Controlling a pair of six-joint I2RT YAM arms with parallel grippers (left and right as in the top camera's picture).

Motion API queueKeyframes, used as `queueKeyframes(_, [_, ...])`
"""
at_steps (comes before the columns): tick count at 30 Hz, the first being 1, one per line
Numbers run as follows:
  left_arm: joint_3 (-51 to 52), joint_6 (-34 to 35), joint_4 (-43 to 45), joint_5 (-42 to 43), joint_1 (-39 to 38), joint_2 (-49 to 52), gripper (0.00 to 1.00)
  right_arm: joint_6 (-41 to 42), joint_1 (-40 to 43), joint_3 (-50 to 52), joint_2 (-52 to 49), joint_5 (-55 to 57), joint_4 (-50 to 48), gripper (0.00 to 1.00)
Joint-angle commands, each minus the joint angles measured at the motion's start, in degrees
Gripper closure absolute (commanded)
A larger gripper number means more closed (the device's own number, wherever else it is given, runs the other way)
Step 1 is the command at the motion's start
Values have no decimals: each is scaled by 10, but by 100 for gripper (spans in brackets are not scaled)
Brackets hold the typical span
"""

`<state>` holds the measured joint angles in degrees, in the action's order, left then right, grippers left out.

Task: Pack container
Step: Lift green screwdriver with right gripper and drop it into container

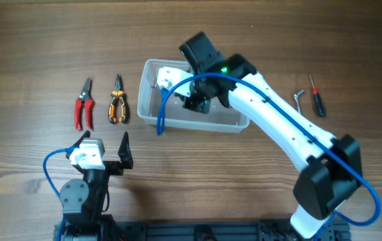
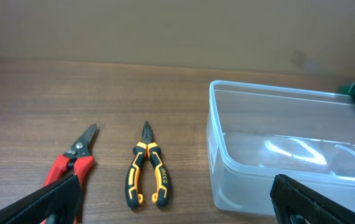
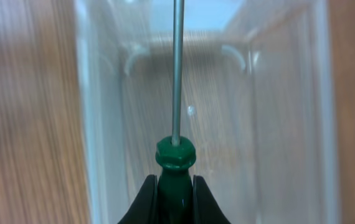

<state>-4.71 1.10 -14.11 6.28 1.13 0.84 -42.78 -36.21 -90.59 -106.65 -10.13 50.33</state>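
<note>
The clear plastic container (image 1: 152,110) lies in the middle of the table; it also shows in the left wrist view (image 2: 277,180) and the right wrist view (image 3: 96,124). My right gripper (image 1: 198,100) hangs over the container's inside, shut on a green-handled screwdriver (image 3: 175,165) whose steel shaft points into the tub. My left gripper (image 1: 104,150) is open and empty, near the table's front, in front of the orange-and-black pliers (image 1: 116,102) and the red snips (image 1: 84,105). Both tools also show in the left wrist view, pliers (image 2: 145,174) and snips (image 2: 75,162).
A red-handled screwdriver (image 1: 317,97) and a metal hex key (image 1: 300,99) lie on the table to the right of the container. The right arm's blue cable loops over the tub's front wall.
</note>
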Motion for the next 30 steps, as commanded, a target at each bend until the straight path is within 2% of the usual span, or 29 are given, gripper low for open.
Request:
queueKeyframes(1, [3, -9, 2, 1, 0, -5, 0, 29, 18, 103, 0, 16, -72, 96])
queueKeyframes(7, [3, -9, 2, 1, 0, -5, 0, 29, 31, 205, -1, 14, -148, 96])
queueKeyframes(14, [3, -9, 2, 1, 0, -5, 0, 40, 31, 217, -1, 14, -154, 94])
queueKeyframes(15, [3, -9, 2, 1, 0, -5, 0, 40, 31, 217, -1, 14, -154, 87])
queueKeyframes(16, [3, -9, 2, 1, 0, -5, 0, 45, 31, 217, -1, 14, -154, 67])
queueKeyframes(18, [3, -9, 2, 1, 0, -5, 0, 57, 31, 217, -1, 14, -154, 52])
queueKeyframes(19, [3, -9, 2, 1, 0, -5, 0, 57, 31, 217, -1, 14, -153, 37])
queueKeyframes(20, [3, -9, 2, 1, 0, -5, 0, 57, 31, 217, -1, 13, -154, 28])
queueKeyframes(21, [3, -9, 2, 1, 0, -5, 0, 58, 31, 216, -1, 14, -154, 26])
queueKeyframes(23, [3, -9, 2, 1, 0, -5, 0, 68, 31, 204, 0, 17, -154, 25])
queueKeyframes(25, [3, -9, 2, 1, 0, -5, 0, 115, 31, 176, 0, 43, -152, 26])
queueKeyframes(30, [3, -9, 2, 1, 0, -5, 0, 206, 43, 4, 0, 68, -43, 36])
